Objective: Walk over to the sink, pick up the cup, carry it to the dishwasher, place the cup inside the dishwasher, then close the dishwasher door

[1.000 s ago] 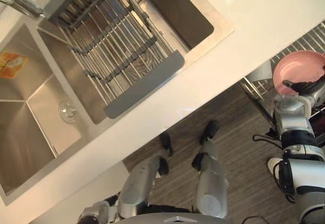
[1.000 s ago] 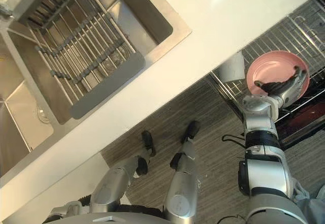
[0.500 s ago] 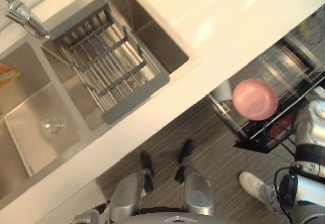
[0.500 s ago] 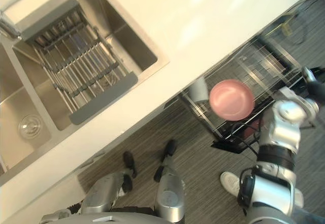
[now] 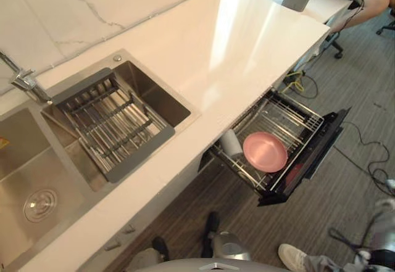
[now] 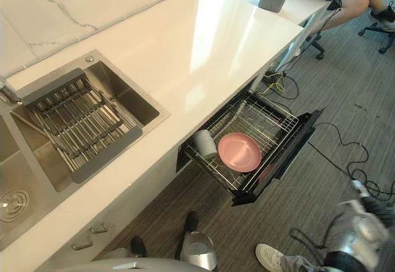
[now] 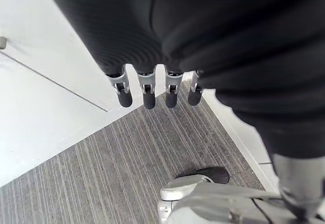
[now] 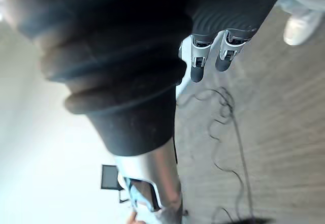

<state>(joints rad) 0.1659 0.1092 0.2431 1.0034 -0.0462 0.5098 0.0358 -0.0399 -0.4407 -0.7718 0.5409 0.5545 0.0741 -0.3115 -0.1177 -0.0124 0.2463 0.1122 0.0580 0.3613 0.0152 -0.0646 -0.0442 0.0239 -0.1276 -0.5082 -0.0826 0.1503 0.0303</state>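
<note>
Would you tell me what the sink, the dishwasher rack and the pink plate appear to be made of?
Sink: brushed stainless steel, going by its dull grey sheen.
Dishwasher rack: thin metal wire, an open grid.
Pink plate: matte, probably plastic or glazed ceramic; unclear.

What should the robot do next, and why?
Probably bring the right hand to the dishwasher door and push it shut. The pink plate and a white cup already sit in the pulled-out rack, and that hand and the left hand hold nothing.
</note>
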